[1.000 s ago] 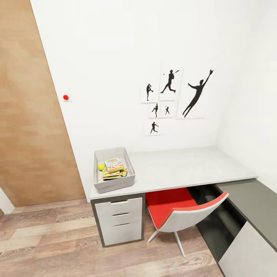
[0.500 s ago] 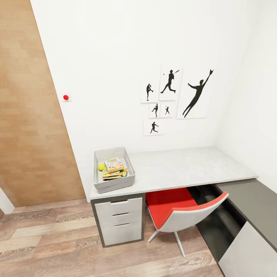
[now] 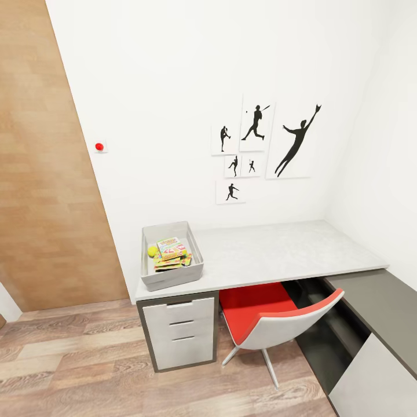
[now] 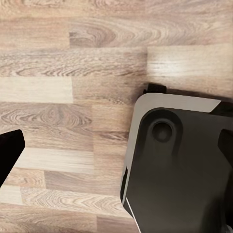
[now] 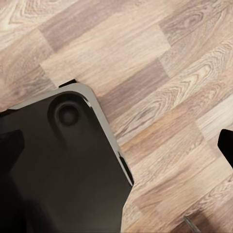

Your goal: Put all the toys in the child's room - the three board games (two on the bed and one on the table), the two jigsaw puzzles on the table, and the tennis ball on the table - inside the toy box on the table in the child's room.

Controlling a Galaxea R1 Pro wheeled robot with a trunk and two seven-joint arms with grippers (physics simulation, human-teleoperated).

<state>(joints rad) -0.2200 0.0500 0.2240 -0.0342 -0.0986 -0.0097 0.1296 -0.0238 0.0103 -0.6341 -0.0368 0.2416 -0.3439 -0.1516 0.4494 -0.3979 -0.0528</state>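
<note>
While the toy box [image 3: 171,258] sits loaded on the table [image 3: 278,252]
Gripper states can't be told; toys left on the bed risk being missed if the robot stops now

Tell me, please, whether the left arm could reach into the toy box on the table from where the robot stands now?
Probably not yet. The toy box sits on the table across open floor, and the left wrist view looks down at floor planks beside the robot's dark base, so the arm seems lowered.
</note>
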